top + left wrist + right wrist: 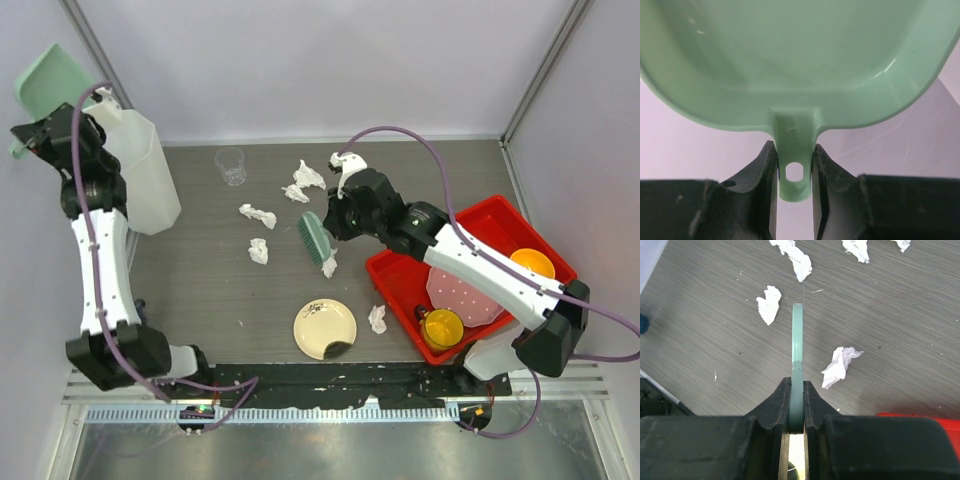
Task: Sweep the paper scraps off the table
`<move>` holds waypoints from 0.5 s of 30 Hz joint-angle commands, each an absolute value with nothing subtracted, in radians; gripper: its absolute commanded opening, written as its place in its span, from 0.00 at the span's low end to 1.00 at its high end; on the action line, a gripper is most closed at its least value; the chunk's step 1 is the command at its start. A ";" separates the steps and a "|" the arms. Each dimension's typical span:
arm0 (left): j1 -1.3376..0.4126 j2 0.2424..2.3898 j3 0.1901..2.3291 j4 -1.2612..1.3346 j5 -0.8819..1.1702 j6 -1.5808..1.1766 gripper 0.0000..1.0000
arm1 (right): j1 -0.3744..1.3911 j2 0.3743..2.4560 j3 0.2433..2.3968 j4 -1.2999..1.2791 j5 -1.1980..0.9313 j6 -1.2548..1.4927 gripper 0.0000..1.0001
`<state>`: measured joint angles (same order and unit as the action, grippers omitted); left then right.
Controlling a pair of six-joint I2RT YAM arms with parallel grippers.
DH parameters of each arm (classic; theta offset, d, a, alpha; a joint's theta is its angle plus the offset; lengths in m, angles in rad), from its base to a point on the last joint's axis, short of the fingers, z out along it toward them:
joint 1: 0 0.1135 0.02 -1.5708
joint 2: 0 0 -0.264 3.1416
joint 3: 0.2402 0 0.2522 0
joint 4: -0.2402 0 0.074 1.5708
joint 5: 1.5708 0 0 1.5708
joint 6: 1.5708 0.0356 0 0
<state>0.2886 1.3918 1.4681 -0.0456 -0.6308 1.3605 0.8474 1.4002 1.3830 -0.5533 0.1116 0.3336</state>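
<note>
Several crumpled white paper scraps lie on the dark wood-grain table (200, 290): a cluster at the back (309, 176), two on the left (258, 215) (258, 250), one by the brush (329, 265), and one beside the plate (377, 318). My right gripper (337, 222) (797, 405) is shut on the handle of a green brush (315, 238) (797, 340), held over the table's middle with scraps on both sides (769, 304) (840, 365). My left gripper (45, 132) (795, 170) is shut on the handle of a mint-green dustpan (50, 85) (790, 50), raised at the far left.
A tall white container (140, 170) stands at the back left under the dustpan. A clear plastic cup (231, 166) is at the back. A cream plate (325, 328) lies near the front. A red tray (500, 206) on the right holds a yellow cup (443, 328), an orange bowl (532, 263) and a pink plate (465, 295).
</note>
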 commanded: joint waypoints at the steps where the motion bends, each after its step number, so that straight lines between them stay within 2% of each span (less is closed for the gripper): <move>1: 0.290 1.258 1.630 -0.609 -0.414 0.915 0.00 | 0.847 1.436 1.486 -0.566 0.210 0.301 0.01; 5: 0.290 1.244 1.715 -0.941 -0.217 0.799 0.00 | 0.847 1.414 1.491 -0.626 0.227 0.270 0.01; 6: 0.290 1.243 1.724 -1.007 -0.095 0.781 0.00 | 0.847 1.408 1.496 -0.641 0.227 0.267 0.01; 9: 0.261 1.215 1.686 -1.195 0.036 0.752 0.00 | 0.847 1.414 1.511 -0.702 0.300 0.307 0.01; 15: 0.079 1.121 1.413 -1.345 0.017 0.749 0.00 | 0.847 1.465 1.476 -0.651 0.342 0.385 0.01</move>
<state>0.1535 1.1763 1.5311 -1.1172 -0.0578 0.7898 0.8474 1.4467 1.4605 -0.6975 0.2951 0.3290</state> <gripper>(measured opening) 0.280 0.158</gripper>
